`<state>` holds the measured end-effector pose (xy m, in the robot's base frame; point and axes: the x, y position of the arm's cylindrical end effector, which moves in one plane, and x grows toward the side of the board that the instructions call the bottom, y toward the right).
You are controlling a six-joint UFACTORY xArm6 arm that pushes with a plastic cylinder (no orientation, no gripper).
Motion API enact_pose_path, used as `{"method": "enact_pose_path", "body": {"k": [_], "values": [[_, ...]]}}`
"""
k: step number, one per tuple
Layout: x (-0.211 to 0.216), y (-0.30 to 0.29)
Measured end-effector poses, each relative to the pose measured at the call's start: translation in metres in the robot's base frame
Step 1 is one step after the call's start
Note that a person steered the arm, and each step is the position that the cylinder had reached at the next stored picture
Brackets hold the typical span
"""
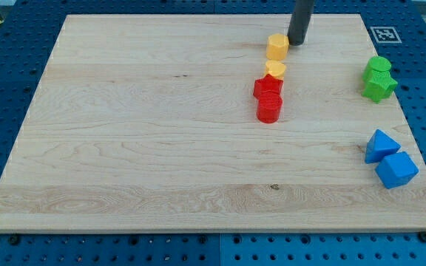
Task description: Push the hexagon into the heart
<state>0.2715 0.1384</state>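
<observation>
The big wooden board (161, 133) takes up most of the view, and it sits on a blue table with holes (6, 251). At the view's right edge, low down, are two blue blocks (390, 157) that touch each other. Above them are two green blocks (379, 78), also touching.

Near the top middle is a line of small blocks. The yellow hexagon (277, 46) is at the top of the line. Just below it, with a small gap, is a yellow heart (275, 69). The heart touches a red block (268, 86), and a red round block (269, 108) sits below that one.

I have no claw, so I hold nothing. I only have a dark rod. My tip (296, 42) is just beside the yellow hexagon, at its upper right, about touching it.

To do this well, I think my tip should push down and a bit to the view's left, slowly, so the hexagon slides straight into the heart and does not slip off sideways.
</observation>
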Motion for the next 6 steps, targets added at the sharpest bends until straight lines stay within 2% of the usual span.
{"method": "enact_pose_path", "body": {"k": [1, 3, 6], "values": [[0.000, -0.028], [0.022, -0.038], [0.027, -0.038]]}}
